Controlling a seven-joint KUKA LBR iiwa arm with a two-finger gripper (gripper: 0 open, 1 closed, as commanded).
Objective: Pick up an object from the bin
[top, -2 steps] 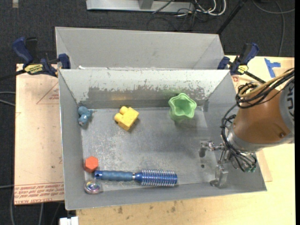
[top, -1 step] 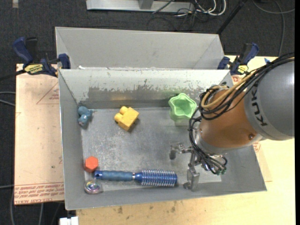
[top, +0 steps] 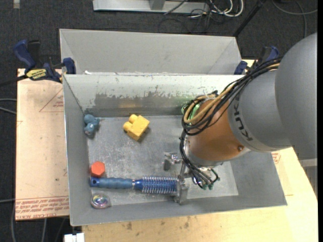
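My gripper hangs low over the bin's front right part, under the arm's orange cover. Its two metal fingers stand apart, one fingertip farther back and one near the front wall, so it is open. A blue hairbrush lies along the front wall, handle to the left. The right end of its bristle head reaches the gap between the fingers; whether they touch it I cannot tell.
A small red-orange cylinder stands just above the brush handle's left end, and a shiny round trinket lies in the front left corner. A yellow block and a grey-blue figure lie at the back left.
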